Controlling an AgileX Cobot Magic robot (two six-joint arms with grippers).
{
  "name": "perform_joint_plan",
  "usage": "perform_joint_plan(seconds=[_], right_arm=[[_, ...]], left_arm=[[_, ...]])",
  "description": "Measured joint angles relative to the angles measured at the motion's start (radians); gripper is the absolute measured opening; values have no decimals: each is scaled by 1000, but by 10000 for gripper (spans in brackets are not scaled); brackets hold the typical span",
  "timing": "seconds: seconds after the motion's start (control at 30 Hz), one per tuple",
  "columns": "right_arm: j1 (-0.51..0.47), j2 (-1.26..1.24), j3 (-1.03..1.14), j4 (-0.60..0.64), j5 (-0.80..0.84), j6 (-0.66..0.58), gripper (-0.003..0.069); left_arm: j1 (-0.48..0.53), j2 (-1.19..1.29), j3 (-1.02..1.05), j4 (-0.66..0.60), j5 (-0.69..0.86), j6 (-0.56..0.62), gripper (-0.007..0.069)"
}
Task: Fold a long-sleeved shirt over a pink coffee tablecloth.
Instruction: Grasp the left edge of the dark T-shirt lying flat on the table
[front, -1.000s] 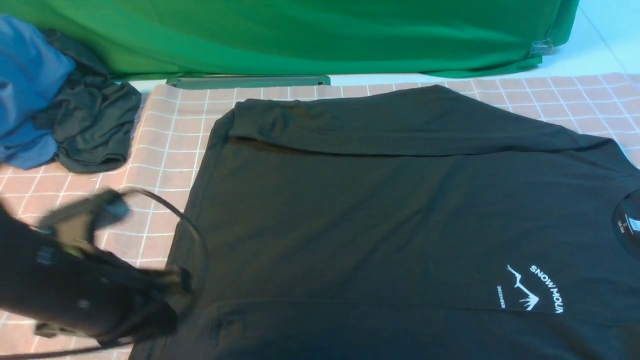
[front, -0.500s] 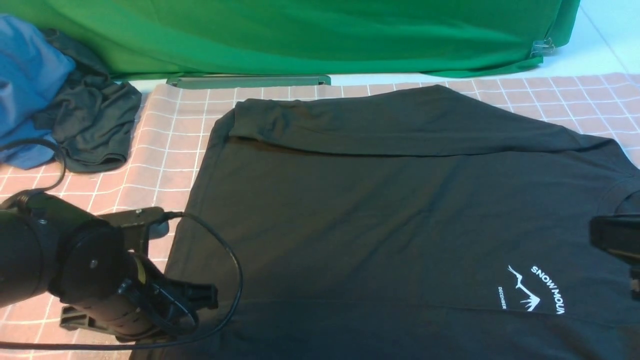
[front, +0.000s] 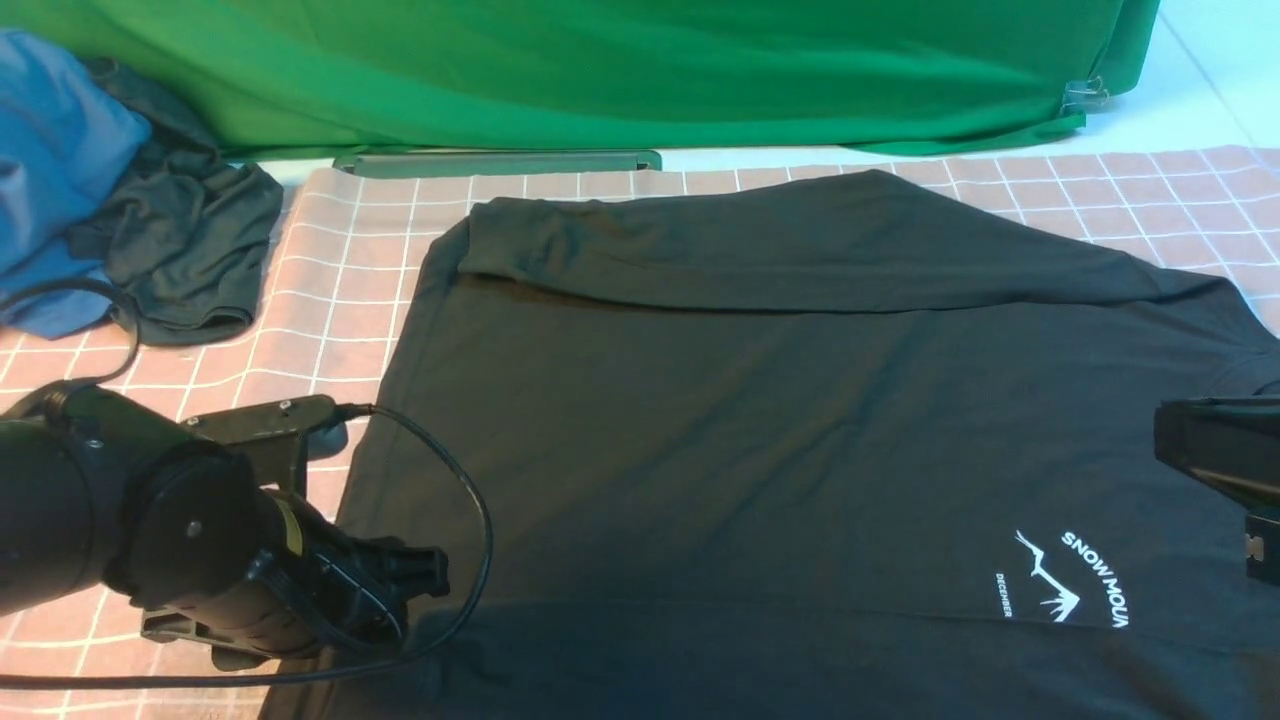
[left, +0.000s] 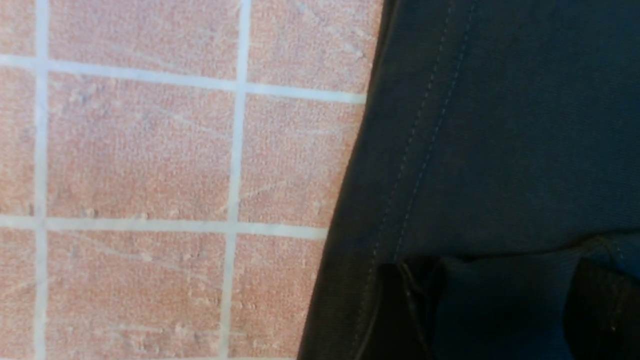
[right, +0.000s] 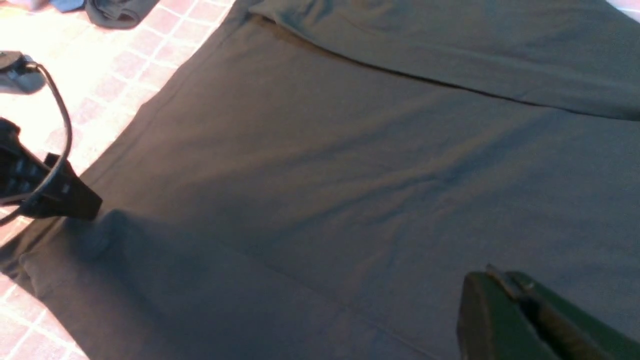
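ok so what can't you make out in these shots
Left gripper: fingertips only dark shapes near the left wrist view's edge; its own arm hides them in front view.
Right gripper: mostly beyond its two views' edges.
Long-sleeved shirt: collar, near hem cut off in front view.

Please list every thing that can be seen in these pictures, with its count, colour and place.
black long-sleeved knit shirt: one, black, flat on the tablecloth, far sleeve folded across the body.
pink grid-lined tablecloth: one, dusty pink with white lines, under the shirt.
plain green cloth: one, bright green, at the back.
bunched blue garment: one, blue, far left.
crumpled dark grey garment: one, dark grey, against the blue one.
flat green bar: one, dark green, at the tablecloth's far edge.
left gripper: one, black, open, at the shirt's hem.
right gripper: one, dark, shut, over the shirt's collar end.
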Motion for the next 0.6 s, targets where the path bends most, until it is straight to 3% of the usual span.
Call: perform_joint_plan(seconds=[0.27, 0.47, 0.6], right_arm=[[0, 0, 0, 1, 0, 0, 36], [0, 0, 0, 1, 0, 0, 38], [0, 0, 0, 1, 0, 0, 38]], left_arm=[[-1, 74, -8, 7, -15, 7, 393], [-9, 73, -19, -21, -13, 61, 94], [-9, 52, -21, -14, 40, 63, 44]])
